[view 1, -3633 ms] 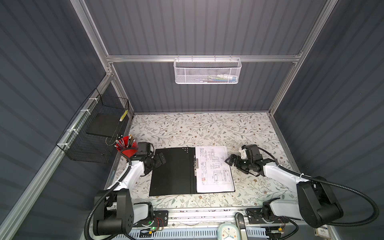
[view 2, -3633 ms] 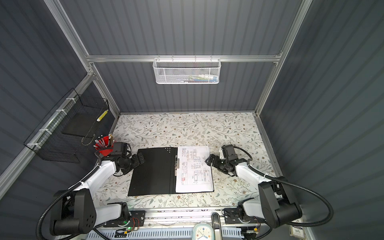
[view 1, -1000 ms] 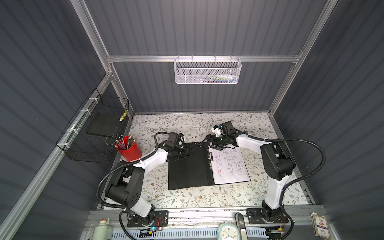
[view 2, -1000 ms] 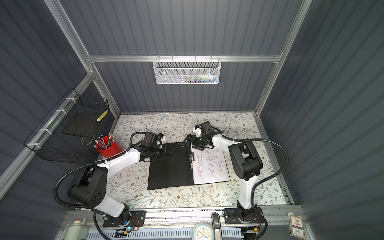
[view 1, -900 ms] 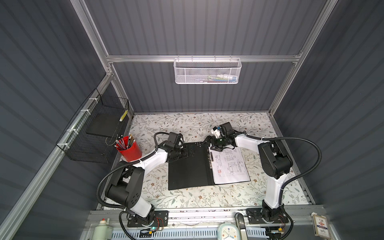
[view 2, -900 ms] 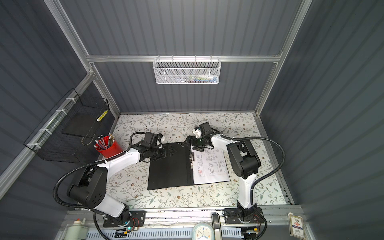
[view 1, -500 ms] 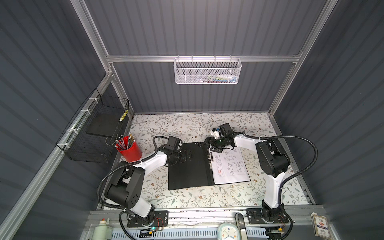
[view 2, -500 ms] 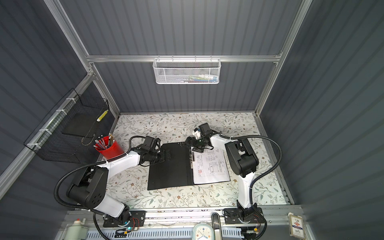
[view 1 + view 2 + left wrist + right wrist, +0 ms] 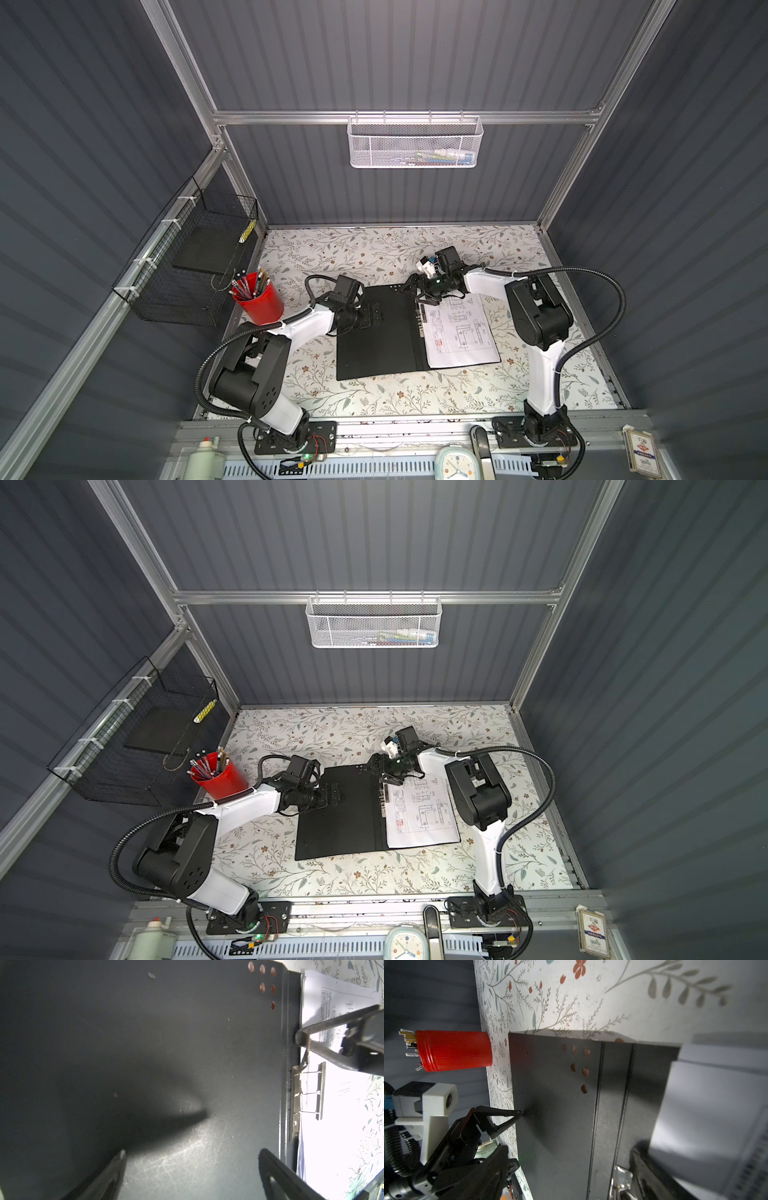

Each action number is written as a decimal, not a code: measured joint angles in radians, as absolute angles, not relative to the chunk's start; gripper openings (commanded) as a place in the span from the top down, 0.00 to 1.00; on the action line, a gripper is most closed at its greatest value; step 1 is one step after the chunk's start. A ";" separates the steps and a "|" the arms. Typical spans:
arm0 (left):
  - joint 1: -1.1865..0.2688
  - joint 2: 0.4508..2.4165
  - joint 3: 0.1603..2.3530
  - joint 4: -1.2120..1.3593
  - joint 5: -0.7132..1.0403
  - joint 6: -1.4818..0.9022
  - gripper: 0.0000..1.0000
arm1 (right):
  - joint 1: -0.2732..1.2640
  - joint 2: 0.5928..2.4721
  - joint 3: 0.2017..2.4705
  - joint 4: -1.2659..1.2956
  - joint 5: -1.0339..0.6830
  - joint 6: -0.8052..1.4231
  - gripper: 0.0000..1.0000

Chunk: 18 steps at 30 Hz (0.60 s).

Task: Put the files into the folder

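Left wrist: files [image 9: 340, 1088] lie in open folder [image 9: 166, 1032].

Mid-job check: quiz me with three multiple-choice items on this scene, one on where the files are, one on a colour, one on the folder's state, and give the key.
1. On the folder, the files lie:
A) on its right half
B) on its left half
C) off it entirely

2. The pencil cup is:
A) blue
B) red
C) white

3. The folder is:
A) shut
B) open flat, black inside up
C) standing on edge

Key:
1 A, the sheets sit right of the spine clip in both top views.
2 B, it shows red in both top views.
3 B, both black halves lie flat on the table.
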<state>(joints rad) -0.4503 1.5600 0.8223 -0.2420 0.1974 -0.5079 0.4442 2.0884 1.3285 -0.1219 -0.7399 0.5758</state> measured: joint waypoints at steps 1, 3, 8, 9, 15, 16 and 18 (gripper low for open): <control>-0.450 1.560 0.822 -0.242 0.197 -0.508 0.00 | 0.445 2.089 1.329 -0.120 -0.746 0.576 0.09; -0.450 1.560 0.822 -0.242 0.197 -0.508 0.00 | 0.447 2.089 1.329 -0.113 -0.761 0.577 0.10; -0.450 1.553 0.821 -0.241 0.193 -0.517 0.00 | 0.451 2.088 1.327 -0.079 -0.799 0.581 0.11; -0.450 1.550 0.818 -0.239 0.193 -0.521 0.00 | 0.452 2.086 1.324 -0.070 -0.805 0.583 0.11; -0.441 1.531 0.810 -0.238 0.191 -0.543 0.00 | 0.468 2.014 1.239 -0.044 -0.825 0.587 0.11; -0.437 1.527 0.810 -0.239 0.192 -0.546 0.00 | 0.471 1.992 1.216 -0.042 -0.825 0.587 0.12; -0.427 1.516 0.809 -0.238 0.194 -0.546 0.00 | 0.479 1.942 1.167 -0.038 -0.823 0.587 0.12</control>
